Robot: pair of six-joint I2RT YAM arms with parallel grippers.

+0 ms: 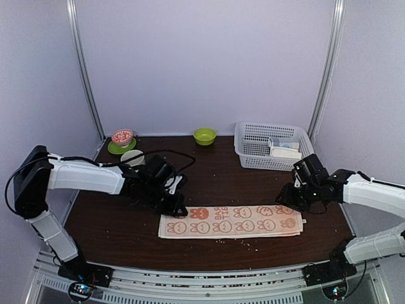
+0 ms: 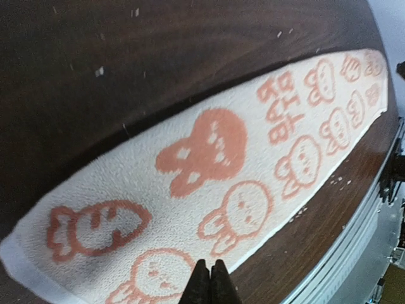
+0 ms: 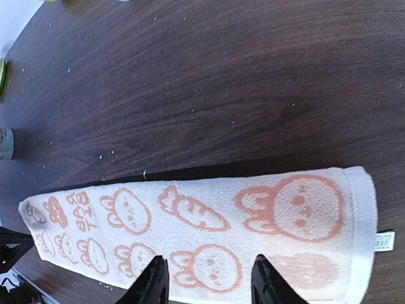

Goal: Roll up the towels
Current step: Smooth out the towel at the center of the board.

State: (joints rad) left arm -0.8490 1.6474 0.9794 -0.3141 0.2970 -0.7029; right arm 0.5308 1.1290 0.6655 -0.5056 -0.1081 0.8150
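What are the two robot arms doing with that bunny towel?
They are getting set to roll it up. The bunny towel lies flat in a long strip on the table, not rolled at all yet. The left tool is over the towel's left end with its fingers shut together. The right tool is over the right end, open and holding nothing.

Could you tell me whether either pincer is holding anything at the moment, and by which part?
Nothing appears held. The left pincer is shut with nothing between its fingers, the right pincer is open, and the towel lies flat beneath both.
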